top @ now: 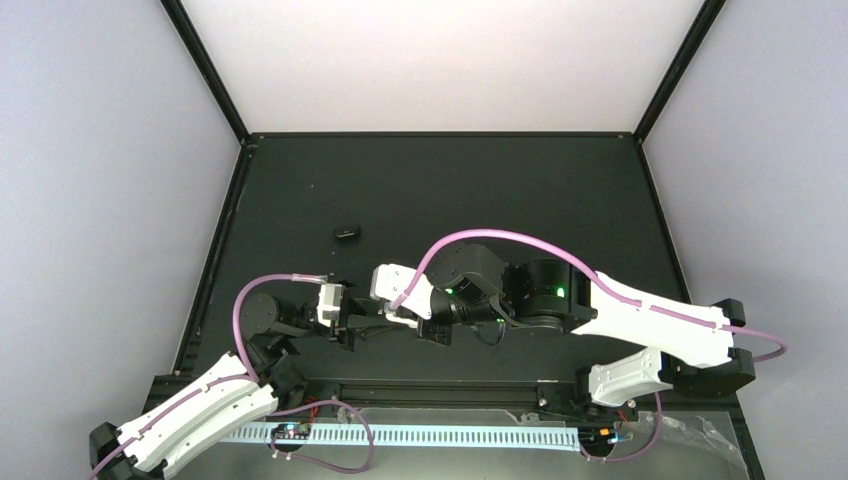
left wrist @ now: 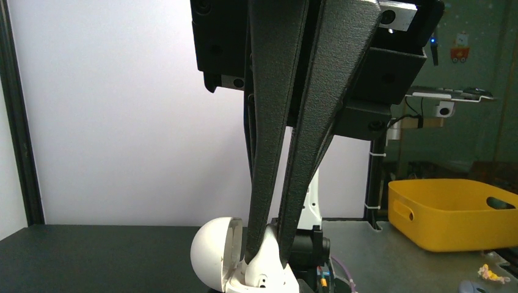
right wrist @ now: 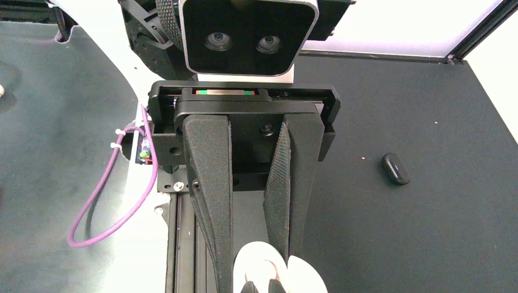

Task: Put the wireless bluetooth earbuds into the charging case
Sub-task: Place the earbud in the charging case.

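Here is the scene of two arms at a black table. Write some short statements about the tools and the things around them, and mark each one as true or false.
1. The left tool is clamped on a white charging case with its lid open. True.
2. A yellow bin stands on the black table between the arms. False: it stands off the table, on a grey surface beside it.
3. A small black oval object lies alone on the table, apart from both tools. True.
4. The right tool has its jaws wide open. False: they are shut, close to the white charging case.
5. The cable along each arm is green. False: it is purple.
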Available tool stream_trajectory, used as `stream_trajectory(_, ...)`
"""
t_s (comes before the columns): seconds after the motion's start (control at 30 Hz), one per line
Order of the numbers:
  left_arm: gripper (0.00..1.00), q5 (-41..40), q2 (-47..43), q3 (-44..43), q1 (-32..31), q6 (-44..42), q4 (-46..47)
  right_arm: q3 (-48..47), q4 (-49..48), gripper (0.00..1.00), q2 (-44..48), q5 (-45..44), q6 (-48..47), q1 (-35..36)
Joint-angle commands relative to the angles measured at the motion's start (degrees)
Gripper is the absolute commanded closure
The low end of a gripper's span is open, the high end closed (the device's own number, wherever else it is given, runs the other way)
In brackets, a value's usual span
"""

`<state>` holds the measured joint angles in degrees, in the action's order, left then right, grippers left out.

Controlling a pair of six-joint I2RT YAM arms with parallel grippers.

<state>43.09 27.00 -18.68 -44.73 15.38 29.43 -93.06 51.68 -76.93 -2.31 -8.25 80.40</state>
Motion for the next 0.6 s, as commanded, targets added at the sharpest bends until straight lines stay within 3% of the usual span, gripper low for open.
stream_trajectory(0.0, 0.98, 0.0, -0.7, -1.4, -0.3, -0.4, 3.6, -0.5, 5.2, 0.99, -1.3, -0.7, -0.2, 0.4)
stream_trajectory(0.57, 0.99, 0.1, 0.1, -1.2, -0.3, -0.1, 3.5, -2.0, 1.8, 0.9, 0.4, -2.0, 2.8, 0.4)
